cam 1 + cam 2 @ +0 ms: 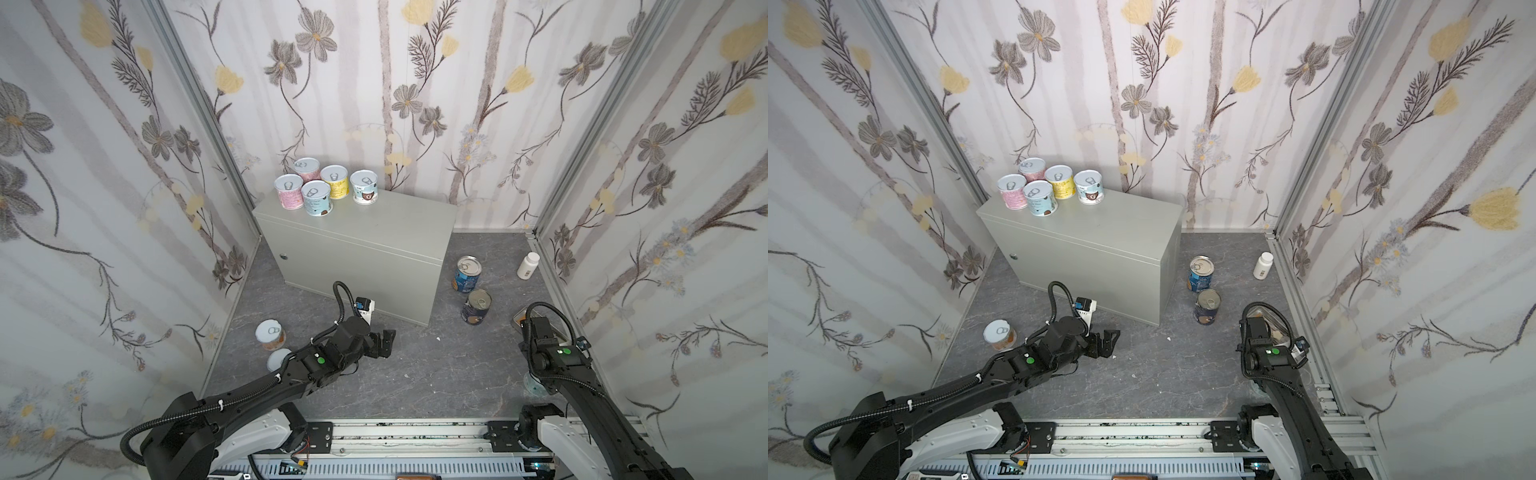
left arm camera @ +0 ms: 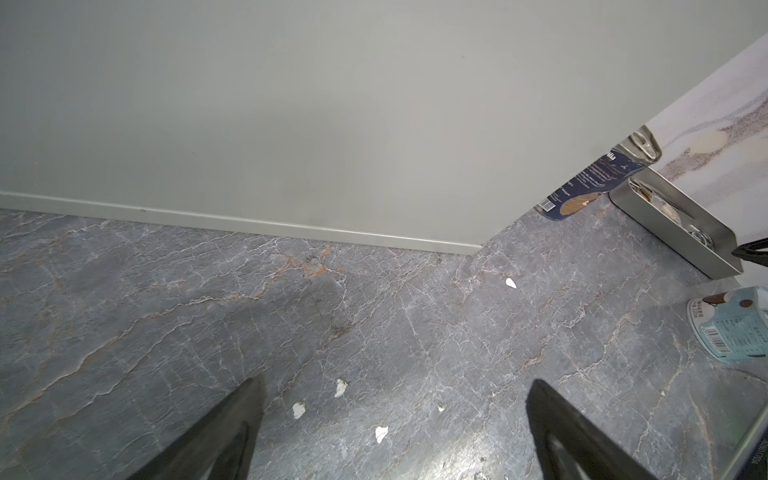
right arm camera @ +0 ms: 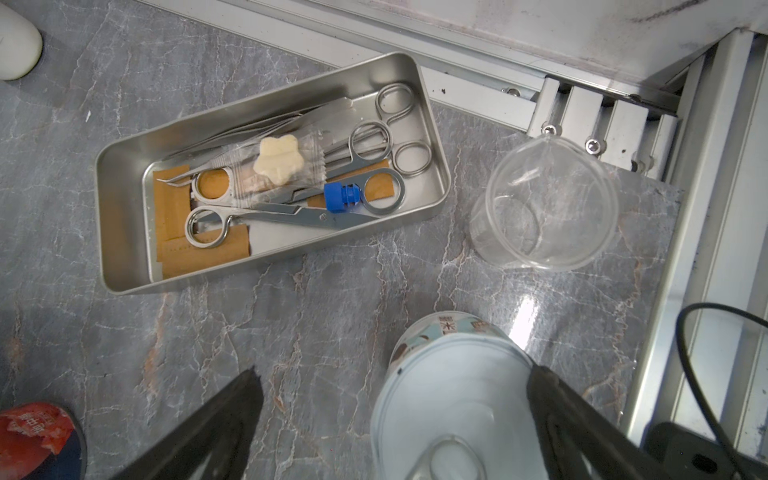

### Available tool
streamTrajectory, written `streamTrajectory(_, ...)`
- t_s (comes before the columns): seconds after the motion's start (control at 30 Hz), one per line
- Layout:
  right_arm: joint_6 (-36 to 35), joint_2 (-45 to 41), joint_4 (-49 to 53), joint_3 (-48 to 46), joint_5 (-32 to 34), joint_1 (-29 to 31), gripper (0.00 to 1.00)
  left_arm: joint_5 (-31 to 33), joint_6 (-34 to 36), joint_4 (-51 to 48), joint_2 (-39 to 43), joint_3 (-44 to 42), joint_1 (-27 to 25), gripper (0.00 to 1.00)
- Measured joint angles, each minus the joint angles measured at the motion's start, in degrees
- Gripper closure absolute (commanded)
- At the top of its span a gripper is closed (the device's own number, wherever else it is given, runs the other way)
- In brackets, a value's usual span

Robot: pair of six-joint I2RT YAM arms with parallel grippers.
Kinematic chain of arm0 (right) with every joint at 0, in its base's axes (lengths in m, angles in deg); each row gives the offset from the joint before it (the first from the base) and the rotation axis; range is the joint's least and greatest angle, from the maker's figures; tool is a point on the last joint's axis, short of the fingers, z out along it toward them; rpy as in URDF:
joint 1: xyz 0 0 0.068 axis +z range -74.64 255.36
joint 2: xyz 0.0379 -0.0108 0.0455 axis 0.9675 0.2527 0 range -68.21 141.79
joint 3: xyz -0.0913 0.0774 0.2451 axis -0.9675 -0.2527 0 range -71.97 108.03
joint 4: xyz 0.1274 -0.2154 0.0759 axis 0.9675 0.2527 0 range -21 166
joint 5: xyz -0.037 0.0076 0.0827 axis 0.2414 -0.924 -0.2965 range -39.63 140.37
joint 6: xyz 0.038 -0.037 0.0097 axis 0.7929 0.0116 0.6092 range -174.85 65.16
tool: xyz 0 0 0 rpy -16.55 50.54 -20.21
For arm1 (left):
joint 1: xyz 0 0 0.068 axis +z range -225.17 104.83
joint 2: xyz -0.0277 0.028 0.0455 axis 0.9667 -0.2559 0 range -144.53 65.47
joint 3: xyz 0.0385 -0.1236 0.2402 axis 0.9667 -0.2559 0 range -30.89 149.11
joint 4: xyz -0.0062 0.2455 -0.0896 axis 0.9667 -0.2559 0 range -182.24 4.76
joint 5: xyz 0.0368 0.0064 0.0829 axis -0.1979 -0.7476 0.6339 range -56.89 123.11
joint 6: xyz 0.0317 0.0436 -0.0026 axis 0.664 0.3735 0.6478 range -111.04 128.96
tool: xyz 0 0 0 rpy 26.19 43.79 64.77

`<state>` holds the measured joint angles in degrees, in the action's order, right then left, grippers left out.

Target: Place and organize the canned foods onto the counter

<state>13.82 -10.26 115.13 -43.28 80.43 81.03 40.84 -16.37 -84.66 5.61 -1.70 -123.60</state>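
The counter [image 1: 395,216], a light-grey box, carries several short pastel cans [image 1: 318,197] clustered at its back left. On the floor to its right stand a tall blue can [image 1: 466,274] and a navy can [image 1: 476,306]. A short can [image 1: 270,334] stands at the left, with another pale lid [image 1: 277,358] partly hidden by my left arm. My left gripper [image 1: 384,338] [image 2: 397,381] hangs open and empty over the floor before the counter. My right gripper [image 3: 397,371] points down, open, with a short pale-blue can [image 3: 453,395] between its fingers, close to one of them.
A white pill bottle [image 1: 528,265] stands by the right wall. A flat metal tin [image 3: 124,187] with scissors and plasters lies beyond the right gripper, a clear glass beaker [image 3: 548,203] beside it. Aluminium frame rails [image 3: 685,249] border the floor. A red-topped object [image 3: 37,440] sits nearby.
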Motion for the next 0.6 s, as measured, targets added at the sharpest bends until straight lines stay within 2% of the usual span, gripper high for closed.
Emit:
streamTrajectory(0.33, -1.1, 1.6, -2.2, 0.9, -0.6, 0.0, 0.00, 0.0, 0.0, 0.0, -0.1, 0.1, 0.0, 0.00)
streamTrajectory(0.6, 3.3, -1.6, 3.1, 2.2, -3.2, -0.9, 0.00, 0.0, 0.0, 0.0, -0.2, 0.2, -0.1, 0.00)
